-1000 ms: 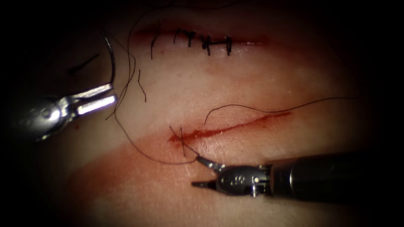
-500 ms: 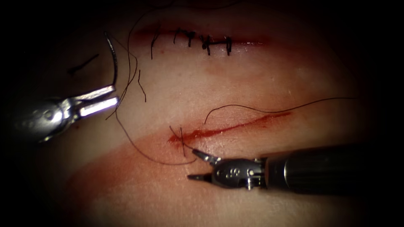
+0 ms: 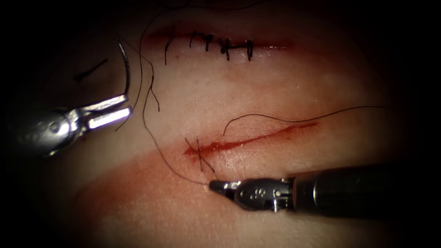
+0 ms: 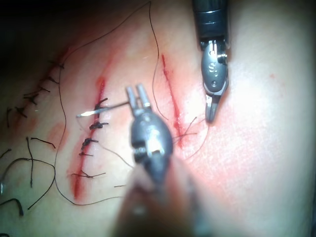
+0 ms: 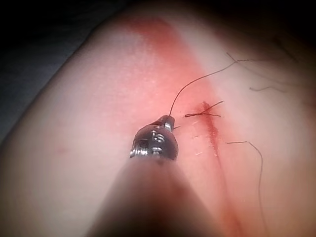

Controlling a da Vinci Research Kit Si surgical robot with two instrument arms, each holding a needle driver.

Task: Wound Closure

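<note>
Needle: thin, stiff, slippery steel curve, clear of the tissue, left of the cut; best gripped across its body.
Left tool: clamped on the needle's lower end.
Thread: light, limp, easily frayed.
Right tool: closed on thread just below the cut's left end.

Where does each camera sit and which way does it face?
Endoscope: above, in front of tissue; left tool holds needle near one end, off the tissue, left of the cut; right tool grips thread.
Left wrist: along its shaft, at its jaws and needle.
Right wrist: along its shaft, at its jaws and thread.
Shared: all show the cut.
</note>
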